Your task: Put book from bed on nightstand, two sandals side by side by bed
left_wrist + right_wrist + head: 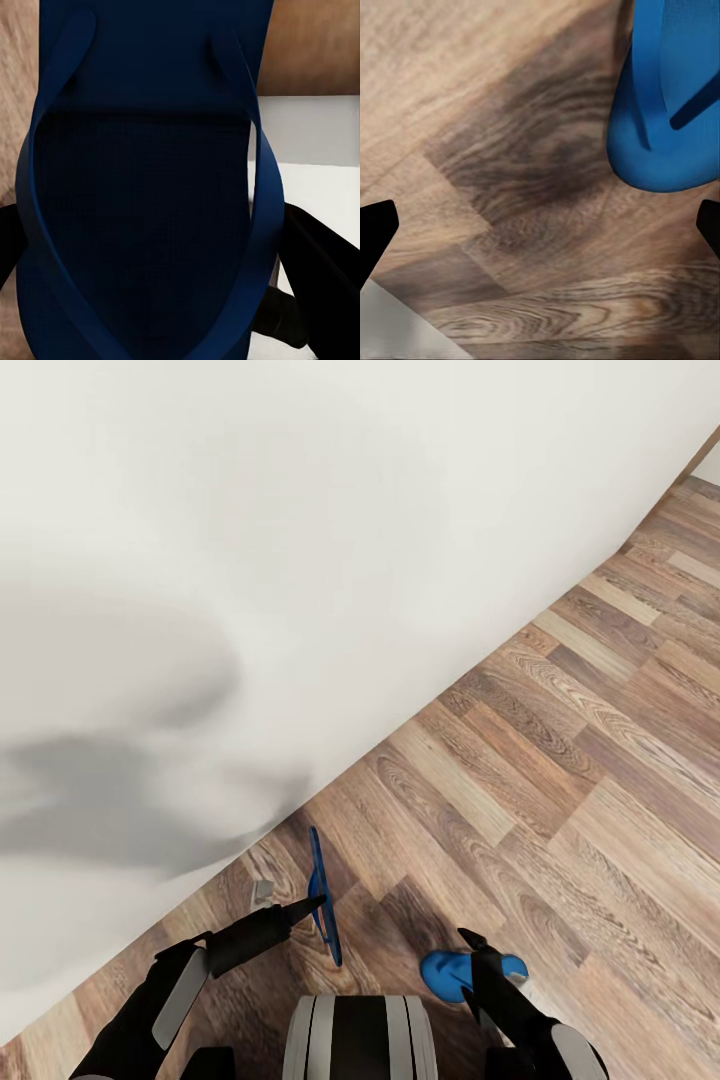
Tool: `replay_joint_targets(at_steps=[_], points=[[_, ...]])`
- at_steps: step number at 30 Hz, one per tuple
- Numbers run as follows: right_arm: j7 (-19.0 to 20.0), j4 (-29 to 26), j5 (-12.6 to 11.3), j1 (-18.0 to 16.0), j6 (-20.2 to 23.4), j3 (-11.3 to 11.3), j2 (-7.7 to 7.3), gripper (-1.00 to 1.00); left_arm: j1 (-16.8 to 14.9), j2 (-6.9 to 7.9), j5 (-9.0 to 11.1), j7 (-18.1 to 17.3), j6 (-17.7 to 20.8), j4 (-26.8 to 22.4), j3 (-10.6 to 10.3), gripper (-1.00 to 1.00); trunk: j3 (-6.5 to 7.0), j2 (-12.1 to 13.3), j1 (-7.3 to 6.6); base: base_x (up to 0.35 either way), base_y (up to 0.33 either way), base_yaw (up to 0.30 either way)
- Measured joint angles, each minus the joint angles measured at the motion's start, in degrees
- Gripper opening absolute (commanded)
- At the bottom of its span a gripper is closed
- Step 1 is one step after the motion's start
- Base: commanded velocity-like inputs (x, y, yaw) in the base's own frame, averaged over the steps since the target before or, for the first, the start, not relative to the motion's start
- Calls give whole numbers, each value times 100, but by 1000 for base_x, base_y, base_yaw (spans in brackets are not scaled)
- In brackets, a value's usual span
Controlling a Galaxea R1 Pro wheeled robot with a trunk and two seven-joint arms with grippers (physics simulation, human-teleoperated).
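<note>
Right gripper [470, 945]: at 5 o'clock in the head view, jaws spread wide, holding nothing, over the plank floor [560, 780].
Second sandal [447, 972]: flat on the floor, partly under the right gripper; its rounded end shows in the right wrist view [667, 112].
Left gripper [315, 903]: at 6 o'clock, clamped on a blue sandal [322, 900] held on edge; straps face the left wrist camera [142, 225].
Bed [250, 560]: pale cover from 9 to 1 o'clock, behind the held sandal.

Bright even light; soft blurred shadows on bed [300, 560].
</note>
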Motion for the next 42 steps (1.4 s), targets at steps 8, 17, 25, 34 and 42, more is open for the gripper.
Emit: replay_joint_targets(at_steps=[8, 17, 25, 34, 42], points=[[-1, 15, 8, -1, 41, 3, 0, 100, 0, 0, 0, 7, 0, 0, 1, -100, 0, 0, 0, 0, 0, 0], [-1, 30, 10, 0, 22, 5, 0, 100, 1, 0, -6, 6, -2, 1, 0, -100, -110, -7, 13, 0, 0, 0], [3, -14, 10, 0, 57, 0, 0, 100, 0, 0, -1, 7, 0, 0, 0, -100, -177, -11, 21, 0, 0, 0], [54, 48, -5, -9, 24, -10, -9, 100, 10, -27, -6, 7, 0, -27, -14, -100, -177, -11, 21, 0, 0, 0], [32, 66, 10, -11, 22, -20, -9, 100, 10, -27, -2, 7, 0, -28, -14, -100, -177, -11, 21, 0, 0, 0]])
